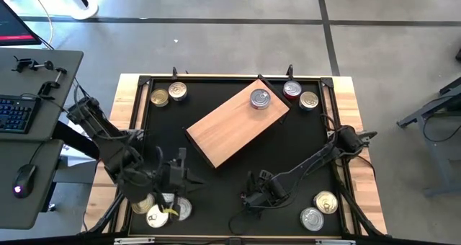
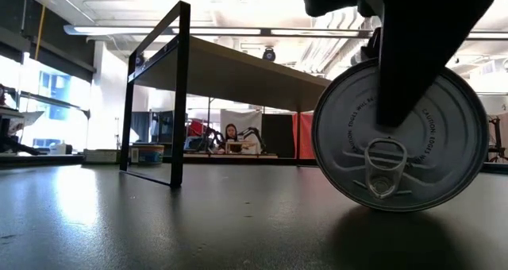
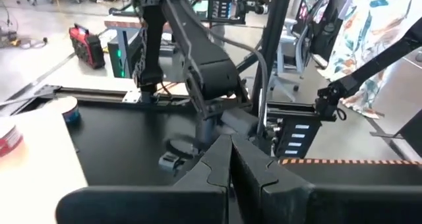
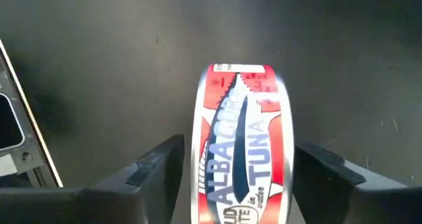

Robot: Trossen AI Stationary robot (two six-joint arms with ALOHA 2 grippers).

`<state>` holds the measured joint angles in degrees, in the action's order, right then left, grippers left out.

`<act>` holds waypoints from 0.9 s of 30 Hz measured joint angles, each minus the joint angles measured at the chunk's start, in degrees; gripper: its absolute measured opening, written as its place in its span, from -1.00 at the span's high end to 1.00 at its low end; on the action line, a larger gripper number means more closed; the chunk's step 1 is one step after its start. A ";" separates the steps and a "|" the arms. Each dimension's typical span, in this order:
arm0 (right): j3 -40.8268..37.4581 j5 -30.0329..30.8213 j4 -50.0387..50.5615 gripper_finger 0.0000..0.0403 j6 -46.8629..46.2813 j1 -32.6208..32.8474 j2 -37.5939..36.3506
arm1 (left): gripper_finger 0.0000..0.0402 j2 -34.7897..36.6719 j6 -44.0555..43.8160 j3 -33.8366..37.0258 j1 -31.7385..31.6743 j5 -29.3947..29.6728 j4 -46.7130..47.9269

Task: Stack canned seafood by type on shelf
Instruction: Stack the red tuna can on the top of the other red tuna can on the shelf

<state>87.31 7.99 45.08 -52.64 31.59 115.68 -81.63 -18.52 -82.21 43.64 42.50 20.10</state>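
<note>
The shelf (image 1: 238,122) is a light wooden board set askew mid-table; in the low view it stands on a black frame (image 2: 178,95). One silver-topped tin (image 1: 260,99) rests on its far end. My right gripper (image 1: 251,196), near the front edge, is shut on a red-labelled tuna tin (image 4: 244,145) that stands on its edge. My left gripper (image 3: 231,168) hovers shut and empty at the near left (image 1: 189,176). Other tins lie flat on the black tabletop. My right gripper pinches the tuna tin by its two flat faces, one finger (image 2: 413,71) across the pull-tab lid (image 2: 349,135). The fingers come steeply from above. The tin is upright on its rim, its label wall (image 4: 244,118) facing the wrist. Whether its lower rim (image 2: 393,209) touches the tabletop I cannot tell.
Two tins (image 1: 159,97) (image 1: 177,91) lie at the far left and two (image 1: 292,90) (image 1: 308,100) at the far right. Two more (image 1: 325,201) (image 1: 312,217) lie near right. A few (image 1: 155,216) sit near left under my left arm. A raised frame (image 1: 216,78) rims the table.
</note>
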 joint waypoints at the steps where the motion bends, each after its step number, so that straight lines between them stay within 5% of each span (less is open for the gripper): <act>1: 0.00 0.00 0.02 -0.14 -0.03 -0.13 0.00 | 1.00 0.48 -0.92 0.00 0.00 0.00 1.19; 8: 0.73 -0.51 1.29 0.42 -0.21 -1.13 -2.31 | 1.00 4.11 -8.86 0.00 -0.10 -1.52 10.93; 15: 4.76 -1.87 5.40 0.42 1.90 -2.55 -7.97 | 1.00 8.55 -9.89 0.00 1.27 -2.82 16.22; 21: 0.85 6.91 11.01 0.42 -3.94 -2.59 -18.01 | 1.00 10.39 -11.92 0.00 2.40 1.08 21.15; 27: -9.61 15.66 5.86 0.42 -11.64 -5.88 -32.51 | 1.00 9.40 -15.32 0.00 2.51 3.58 23.14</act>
<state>77.70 23.65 50.94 -64.28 25.70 83.16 -72.23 -33.83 -82.21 46.15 46.08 43.24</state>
